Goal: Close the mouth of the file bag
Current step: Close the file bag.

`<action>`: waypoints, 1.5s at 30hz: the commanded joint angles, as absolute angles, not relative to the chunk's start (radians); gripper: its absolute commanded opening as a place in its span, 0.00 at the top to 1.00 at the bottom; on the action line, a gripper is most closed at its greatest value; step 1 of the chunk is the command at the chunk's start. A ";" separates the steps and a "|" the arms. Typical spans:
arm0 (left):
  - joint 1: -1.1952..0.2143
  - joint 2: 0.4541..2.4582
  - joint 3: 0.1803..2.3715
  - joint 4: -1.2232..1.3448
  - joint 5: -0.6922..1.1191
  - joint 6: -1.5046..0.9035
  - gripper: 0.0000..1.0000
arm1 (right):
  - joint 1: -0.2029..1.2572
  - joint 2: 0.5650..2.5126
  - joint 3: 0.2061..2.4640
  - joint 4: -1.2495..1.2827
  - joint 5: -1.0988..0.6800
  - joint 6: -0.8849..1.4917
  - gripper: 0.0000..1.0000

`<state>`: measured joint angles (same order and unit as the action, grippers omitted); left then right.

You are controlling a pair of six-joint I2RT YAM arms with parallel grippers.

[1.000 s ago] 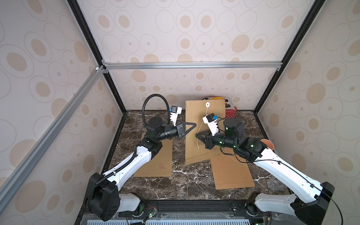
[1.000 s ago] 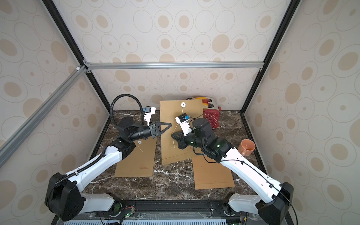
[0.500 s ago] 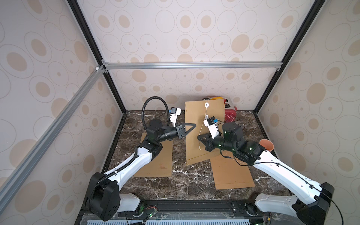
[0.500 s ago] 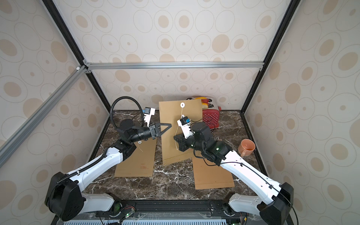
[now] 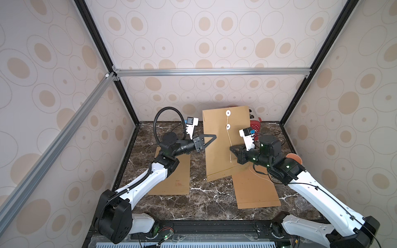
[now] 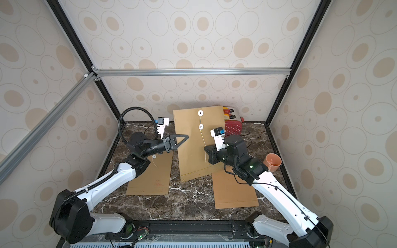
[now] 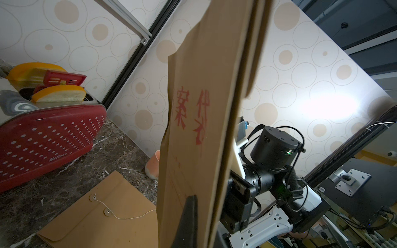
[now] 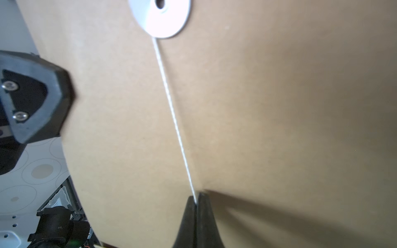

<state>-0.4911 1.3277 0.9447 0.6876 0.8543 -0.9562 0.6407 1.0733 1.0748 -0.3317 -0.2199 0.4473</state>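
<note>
We are holding the file bag [image 5: 219, 158] [image 6: 191, 150] upright over the middle of the marble table [image 5: 210, 199], its bottom corner hanging clear of the stone and its top leaning toward the back wall. Our left gripper [image 5: 214, 136] [image 6: 187, 136] is clamping the bag's edge on the left-arm side, jaws closed flat on the paper. In the left wrist view only one finger [image 7: 189, 214] is showing, pressed against the face with the red characters.

Our right gripper [image 5: 231, 148] [image 6: 205, 148] [image 8: 196, 199] is sitting just in front of the bag's other face, jaws pressed together and pinching the white string [image 5: 228, 139] [image 6: 202, 139] [image 8: 171, 107]. The string is running taut from the fingertips up to the lower disc [image 5: 228, 127] [image 6: 201, 127] [image 8: 160, 17], and a short length is continuing up to the upper disc [image 5: 228, 112] [image 6: 200, 112] near the bag's top. We cannot tell whether the string is wound around either disc.

Beside the file bag on the left-arm side, a second envelope [image 5: 176, 178] [image 6: 154, 178] is lying flat under our left arm. On the right-arm side a third envelope [image 5: 255, 191] [image 6: 234, 193] is lying flat, its far end partly hidden behind the file bag in the top views. Behind the file bag, a red toaster [image 5: 255, 124] [image 6: 233, 127] [image 7: 47, 137] is standing against the back wall. An orange cup [image 5: 294, 157] [image 6: 272, 162] is standing well apart from the file bag, beyond our right arm.
</note>
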 commanded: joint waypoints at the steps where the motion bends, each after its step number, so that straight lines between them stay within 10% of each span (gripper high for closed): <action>1: -0.495 1.324 0.979 0.777 0.882 -0.985 1.00 | 0.575 1.066 1.124 -0.429 -0.273 0.413 1.00; 45: -0.516 1.298 1.049 0.486 0.912 -0.789 1.00 | 0.431 1.493 2.011 -1.024 -0.281 0.081 1.00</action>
